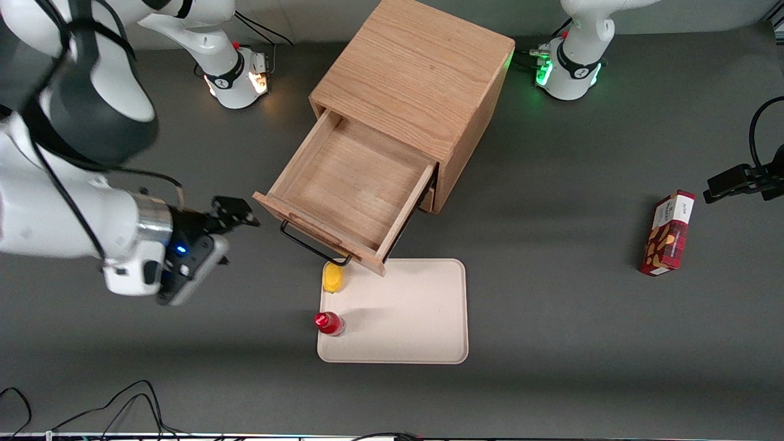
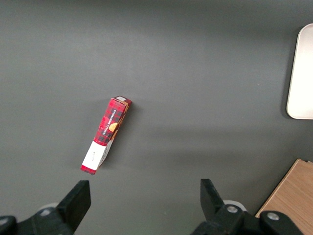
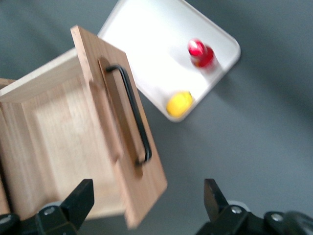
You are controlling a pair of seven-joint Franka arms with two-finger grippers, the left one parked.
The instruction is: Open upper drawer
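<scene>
The light oak cabinet [image 1: 422, 79] stands at the table's middle. Its upper drawer [image 1: 352, 184] is pulled far out and its bare wooden inside shows. The drawer's black wire handle [image 1: 312, 245] hangs on its front panel, nearest the front camera. In the right wrist view the drawer [image 3: 63, 147] and its handle [image 3: 134, 115] show too. My right gripper [image 1: 236, 214] is open and empty, apart from the handle, toward the working arm's end of the table. In the right wrist view its fingers [image 3: 80, 198] stand wide apart. The lower drawer is hidden under the open one.
A cream tray [image 1: 404, 318] lies in front of the open drawer, with a yellow object [image 1: 332, 277] and a red bottle [image 1: 327, 323] on it. A red snack box [image 1: 667, 233] lies toward the parked arm's end. Cables lie at the table's near edge.
</scene>
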